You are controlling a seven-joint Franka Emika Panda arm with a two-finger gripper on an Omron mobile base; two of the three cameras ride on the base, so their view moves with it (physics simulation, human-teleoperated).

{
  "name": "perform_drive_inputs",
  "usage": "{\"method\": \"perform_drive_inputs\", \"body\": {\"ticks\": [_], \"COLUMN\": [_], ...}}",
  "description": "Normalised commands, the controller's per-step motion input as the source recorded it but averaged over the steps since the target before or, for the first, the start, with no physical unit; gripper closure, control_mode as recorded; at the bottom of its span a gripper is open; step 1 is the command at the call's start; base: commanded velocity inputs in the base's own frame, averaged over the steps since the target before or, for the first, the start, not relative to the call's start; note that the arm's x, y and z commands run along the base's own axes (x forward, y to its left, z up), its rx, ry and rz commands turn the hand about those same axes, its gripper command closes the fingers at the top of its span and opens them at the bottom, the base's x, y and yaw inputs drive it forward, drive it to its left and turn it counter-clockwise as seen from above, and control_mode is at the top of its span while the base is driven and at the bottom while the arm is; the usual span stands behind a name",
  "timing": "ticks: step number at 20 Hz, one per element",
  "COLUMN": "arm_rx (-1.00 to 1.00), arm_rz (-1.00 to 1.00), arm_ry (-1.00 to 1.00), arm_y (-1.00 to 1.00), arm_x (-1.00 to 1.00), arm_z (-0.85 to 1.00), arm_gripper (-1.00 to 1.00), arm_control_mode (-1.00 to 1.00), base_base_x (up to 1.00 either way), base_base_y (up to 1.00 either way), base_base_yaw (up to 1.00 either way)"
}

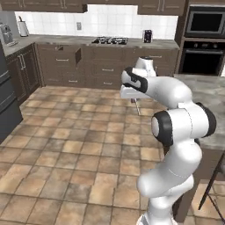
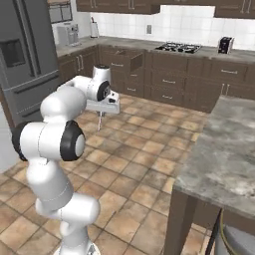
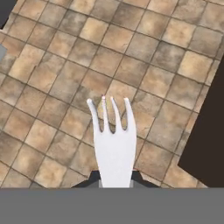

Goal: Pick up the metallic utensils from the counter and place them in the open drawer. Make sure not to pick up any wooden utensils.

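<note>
— Terracotta floor tiles (image 3: 52, 65) spread under the hand, right? What is the gripper (image 3: 114, 177) doing over them?

— Its jaws are pressed together on the handle of the silver fork (image 3: 113, 140). Seen from the hand, the four tines point away from the fingertips, with tan and brown tiles behind them. From the two base cameras the fork (image 2: 101, 119) hangs as a thin sliver below the hand, well above the floor.

— And what lies around the arm?

— On the robot's right stands the counter (image 2: 224, 164), a grey-brown marbled slab on a dark brown base; the gripper (image 1: 134, 100) is off its edge, out over the open floor. Across the room runs a line of dark brown cabinets, and one of them has the open drawer (image 2: 134, 61) pulled out, well apart from the fork.

— Anything else in the room?

— A cooktop (image 2: 179, 48) sits on the far worktop below white wall tiles, a grey fridge (image 2: 25, 55) stands at the left, and a built-in oven (image 1: 204, 44) at the right
</note>
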Motion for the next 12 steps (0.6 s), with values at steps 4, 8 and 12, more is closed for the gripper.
{"method": "perform_drive_inputs", "body": {"ticks": [4,8,12], "arm_rx": [0.0,0.0,0.0], "arm_rz": [0.0,0.0,0.0], "arm_ry": [0.0,0.0,0.0], "arm_y": [0.0,0.0,0.0], "arm_x": [0.0,0.0,0.0], "arm_z": [0.0,0.0,0.0], "arm_gripper": [1.0,1.0,1.0], "arm_control_mode": [1.0,1.0,1.0], "base_base_x": [1.0,1.0,1.0], "base_base_y": [0.67,0.16,-0.02], "base_base_yaw": [0.02,0.0,0.0]}}
